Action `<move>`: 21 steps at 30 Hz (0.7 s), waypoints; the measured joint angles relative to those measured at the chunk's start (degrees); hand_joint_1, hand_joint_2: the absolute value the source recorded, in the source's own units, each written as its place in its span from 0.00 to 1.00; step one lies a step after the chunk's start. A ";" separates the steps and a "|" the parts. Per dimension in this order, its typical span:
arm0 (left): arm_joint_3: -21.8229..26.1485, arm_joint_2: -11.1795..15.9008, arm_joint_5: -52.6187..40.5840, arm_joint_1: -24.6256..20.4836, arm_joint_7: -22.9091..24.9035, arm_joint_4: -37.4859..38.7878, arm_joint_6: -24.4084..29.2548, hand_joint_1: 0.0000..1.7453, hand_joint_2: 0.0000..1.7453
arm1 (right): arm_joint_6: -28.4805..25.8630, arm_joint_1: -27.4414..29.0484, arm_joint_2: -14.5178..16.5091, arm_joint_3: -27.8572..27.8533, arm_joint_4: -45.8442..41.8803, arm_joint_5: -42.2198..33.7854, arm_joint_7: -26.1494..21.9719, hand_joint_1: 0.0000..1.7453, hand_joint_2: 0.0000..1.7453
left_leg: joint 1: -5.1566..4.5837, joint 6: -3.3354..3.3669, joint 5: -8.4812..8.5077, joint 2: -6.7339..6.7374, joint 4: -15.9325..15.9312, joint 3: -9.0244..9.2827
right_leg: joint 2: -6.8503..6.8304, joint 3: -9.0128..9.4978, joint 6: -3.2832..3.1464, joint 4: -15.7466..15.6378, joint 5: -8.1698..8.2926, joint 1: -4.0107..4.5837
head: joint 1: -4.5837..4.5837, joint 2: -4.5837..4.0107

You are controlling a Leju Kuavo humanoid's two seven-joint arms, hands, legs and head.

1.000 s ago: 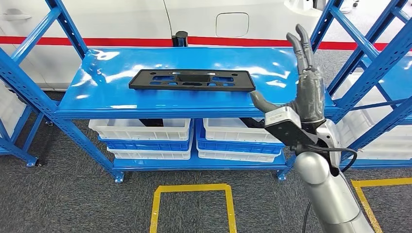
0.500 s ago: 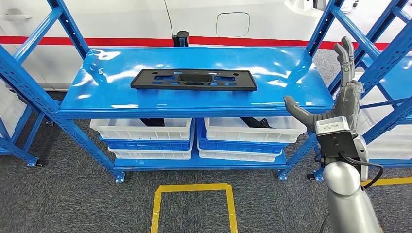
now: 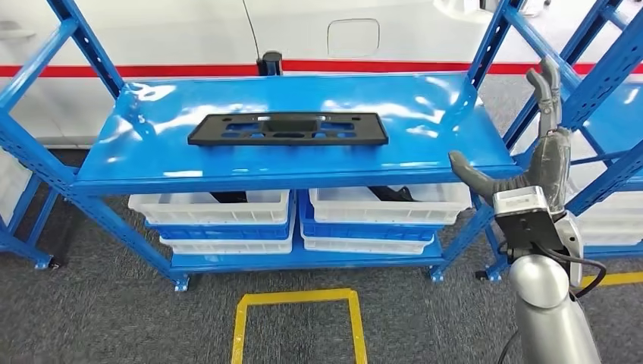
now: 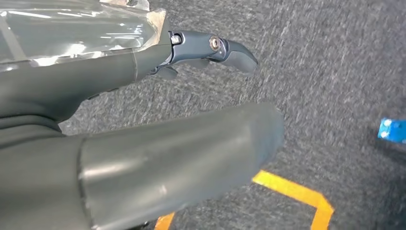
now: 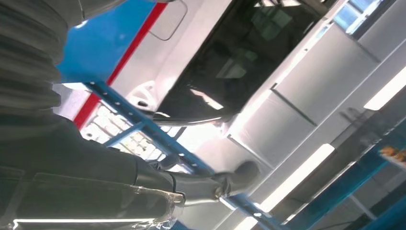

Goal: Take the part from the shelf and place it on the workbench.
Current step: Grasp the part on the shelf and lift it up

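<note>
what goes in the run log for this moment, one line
phase: pre-grasp | part: flat on top shelf, untouched | right hand: raised, empty, fingers up | left hand: hanging over floor

I'm seeing dark items point(image 3: 227, 197) in the white bins point(image 3: 212, 206) getting cut off by the shelf point(image 3: 303, 171) edge, can't identify. Right wrist view is blurring. Left hand point(image 4: 143, 158) is overrunning the frame edge.

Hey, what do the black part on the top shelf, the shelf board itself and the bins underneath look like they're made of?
The black part looks like matte moulded plastic: dull, no glare, with cut-out slots. The shelf board appears to be blue painted metal, glossy with bright reflections. The bins below look like white and blue plastic crates, though that is judged from afar.
</note>
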 joint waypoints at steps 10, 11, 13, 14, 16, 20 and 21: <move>0.00 -0.12 0.00 0.07 0.06 -0.38 -0.20 0.00 0.00 | 0.51 -0.55 -0.09 0.06 0.06 0.16 0.09 0.00 1.00 | 0.20 -0.84 -1.83 0.20 15.05 -12.20 | 0.93 4.51 -4.13 -0.30 -2.89 0.84 | -0.64 0.00; 0.01 -0.11 0.00 0.09 0.05 -0.38 -0.22 0.00 0.00 | 0.56 -0.59 -0.10 0.06 0.08 0.16 0.09 0.00 1.00 | 0.02 -0.33 1.29 0.19 11.55 -11.54 | 1.00 5.29 -4.10 -0.33 -3.45 0.98 | -0.64 0.00; 0.10 0.02 0.00 0.10 0.05 -0.39 -0.40 0.00 0.00 | 0.62 -0.72 -0.10 0.07 0.20 0.13 0.08 0.00 1.00 | -0.65 0.83 4.50 0.15 5.45 -9.86 | 1.13 6.52 -3.86 -0.51 -4.51 1.10 | -0.46 0.00; 0.17 0.08 0.00 0.08 0.04 -0.43 -0.51 0.00 0.00 | 0.65 -0.82 -0.15 0.06 0.30 0.09 0.08 0.00 1.00 | -1.03 1.35 4.07 0.04 3.93 -9.22 | 1.17 6.73 -3.55 -0.72 -4.94 1.12 | -0.37 0.00; 0.36 0.17 0.03 0.16 -0.03 -0.49 -0.68 0.00 0.00 | 0.69 -0.91 -0.23 0.10 0.57 -0.02 0.02 0.00 1.00 | -1.54 2.23 2.05 -0.28 2.93 -8.57 | 1.24 7.58 -2.61 -0.64 -5.00 1.24 | -0.26 0.00; 0.80 0.20 0.07 0.35 -0.13 -0.51 -0.75 0.00 0.00 | 0.64 -1.45 -0.50 0.11 0.99 -0.09 -0.17 0.00 1.00 | -1.02 3.56 4.24 -0.22 1.06 -4.67 | 1.05 6.31 -1.79 4.56 -6.15 1.41 | -0.12 -0.03; 0.88 0.19 0.07 0.26 -0.14 -0.51 -0.76 0.00 0.00 | 0.63 -1.56 -0.59 0.12 1.15 -0.10 -0.20 0.00 1.00 | -1.03 3.59 3.92 -0.15 1.05 -4.20 | 0.99 4.21 -1.74 7.75 -6.91 1.30 | 0.01 -0.03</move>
